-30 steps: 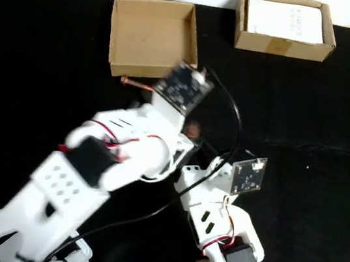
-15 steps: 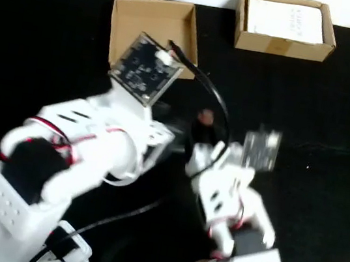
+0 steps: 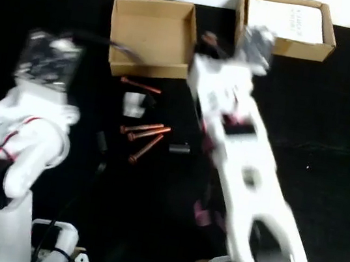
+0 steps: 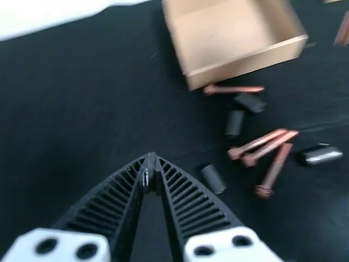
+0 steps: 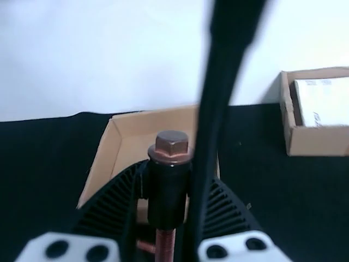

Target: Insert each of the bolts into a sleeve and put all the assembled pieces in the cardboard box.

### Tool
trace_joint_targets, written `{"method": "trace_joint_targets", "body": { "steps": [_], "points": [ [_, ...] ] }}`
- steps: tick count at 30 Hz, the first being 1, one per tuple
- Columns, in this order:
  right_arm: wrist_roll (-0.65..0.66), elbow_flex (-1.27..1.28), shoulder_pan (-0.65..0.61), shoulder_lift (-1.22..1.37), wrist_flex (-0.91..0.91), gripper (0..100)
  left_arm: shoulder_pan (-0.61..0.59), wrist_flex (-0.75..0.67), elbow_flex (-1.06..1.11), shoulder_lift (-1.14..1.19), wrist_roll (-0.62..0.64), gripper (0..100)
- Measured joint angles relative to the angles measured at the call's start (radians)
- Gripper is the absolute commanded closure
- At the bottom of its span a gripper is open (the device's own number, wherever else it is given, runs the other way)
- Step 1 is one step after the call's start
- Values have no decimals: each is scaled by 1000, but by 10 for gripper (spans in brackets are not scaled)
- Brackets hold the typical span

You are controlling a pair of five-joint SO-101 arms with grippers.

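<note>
The print on the white paper (image 5: 322,101) is too blurry to read. The right gripper (image 5: 168,180) squeezes a black sleeve (image 5: 166,191) between its jaws, a copper bolt (image 5: 172,146) through it, standing head up. The left gripper (image 4: 151,161) is pinched shut, empty

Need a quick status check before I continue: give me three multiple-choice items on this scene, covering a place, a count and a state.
1. The lone bolt lies: A beside the cardboard box; B inside it; C atop another bolt.
2. Loose bolts on the table: A two; B four; C six.
3. The right gripper is: A open; B shut, empty; C shut on a sleeved bolt.
A, it lies by the box's front wall; B, four lie out, not counting the held one; C, the sleeved bolt stands clamped in it.
</note>
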Motion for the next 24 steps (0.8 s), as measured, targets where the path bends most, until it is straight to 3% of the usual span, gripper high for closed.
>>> {"method": "trace_joint_targets", "body": {
  "steps": [7, 16, 24],
  "points": [
    [0, -396, 0, 397, -25, 991, -137, -232, 396, -41, 0, 991],
    [0, -703, -8, 709, -25, 988, -138, -921, 1042, -41, -2, 991],
    [0, -891, -31, 925, -25, 986, -147, -996, 1083, -41, -2, 991]
  ]
}}
